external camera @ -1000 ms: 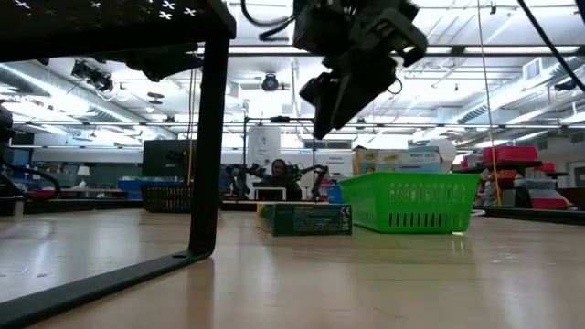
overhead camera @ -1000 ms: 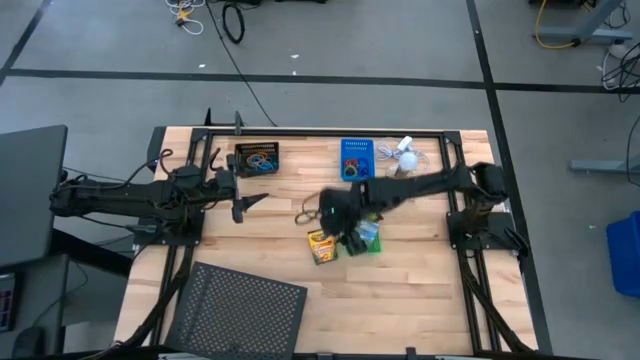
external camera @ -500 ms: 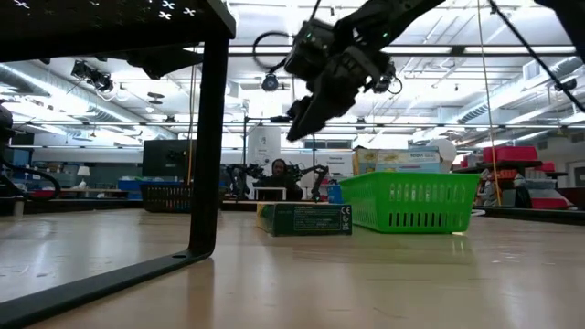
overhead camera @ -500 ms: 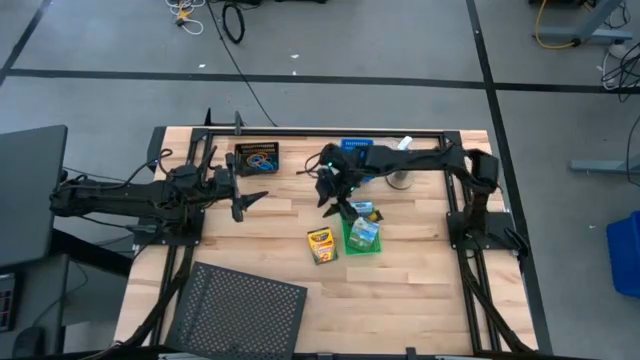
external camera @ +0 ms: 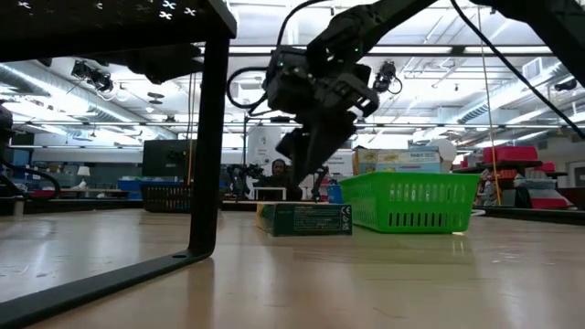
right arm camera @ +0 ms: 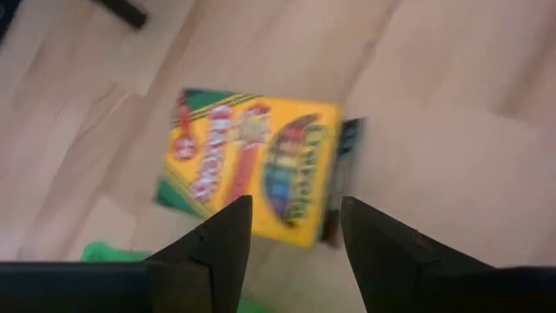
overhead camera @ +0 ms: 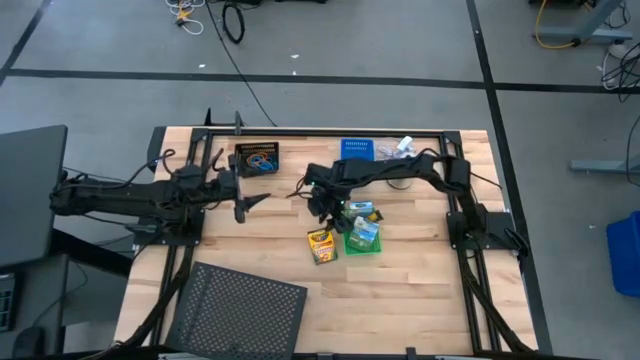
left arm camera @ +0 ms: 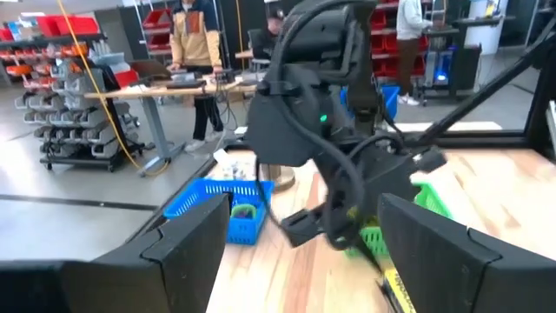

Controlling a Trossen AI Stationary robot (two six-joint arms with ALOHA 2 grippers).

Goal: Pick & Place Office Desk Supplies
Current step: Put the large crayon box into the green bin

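**Sorting partly complete; crayon box not yet placed**

We see the right gripper [overhead camera: 318, 203] hovering over the table centre with its fingers spread and nothing between them, looking down on the yellow crayon box [right arm camera: 252, 165], which lies flat on the wood just beside the green bin [overhead camera: 362, 236]. We judge that box to be the next item for pickup. The green bin already holds a green-white box [overhead camera: 364, 226], the black bin [overhead camera: 257, 158] holds coloured rubber-band loops [overhead camera: 260, 159], and the blue bin [overhead camera: 357, 152] stands at the far edge with its contents unclear. The left gripper [overhead camera: 243, 200] waits at the left side, fingers apart and empty. Writing: the crayon box carries printed artwork, and despite motion blur the large lettering reads "Crayola" and "CRAYONS"; the dark box [external camera: 304, 219] in the low view shows small print marks too fine for us to read.
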